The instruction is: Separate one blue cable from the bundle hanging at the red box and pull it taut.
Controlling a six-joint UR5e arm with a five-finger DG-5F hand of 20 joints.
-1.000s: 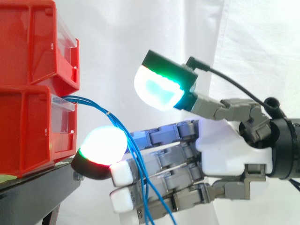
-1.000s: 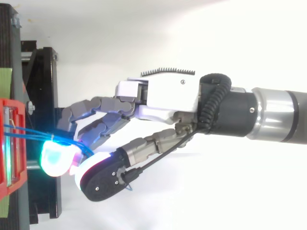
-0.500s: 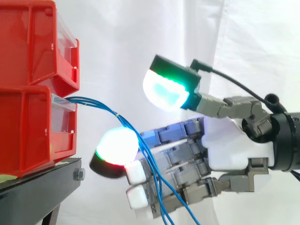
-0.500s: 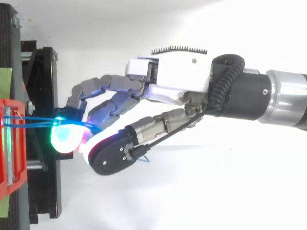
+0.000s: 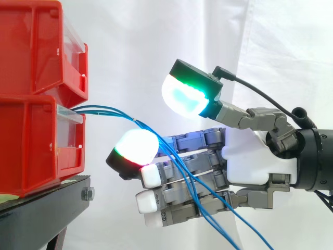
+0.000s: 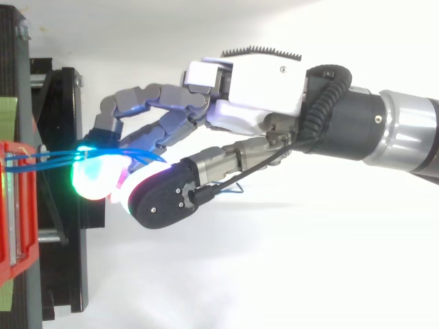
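Note:
Several thin blue cables (image 5: 112, 111) leave the lower red bin (image 5: 31, 140) as a bundle and slant down to the right. They pass behind a red-and-white glowing fingertip (image 5: 136, 148) and run across the other fingers. My hand (image 5: 255, 161) is level with the lower bin and to its right, fingers held nearly straight toward it. The thumb, with its green-cyan pad (image 5: 183, 99), stands raised above the cables and clear of them. From above, the cables (image 6: 48, 156) stretch from the bin front to the fingertips of the hand (image 6: 254, 75). No single cable is pinched.
A second red bin (image 5: 36, 47) is stacked on the lower one. Both rest on a black stand (image 5: 41, 213) whose edge lies below and left of the fingertips. A white curtain hangs behind, with open room to the right.
The hand has risen and drawn back to the right, away from the bins. The cable bundle has lifted with the fingers and now slants further to the right.

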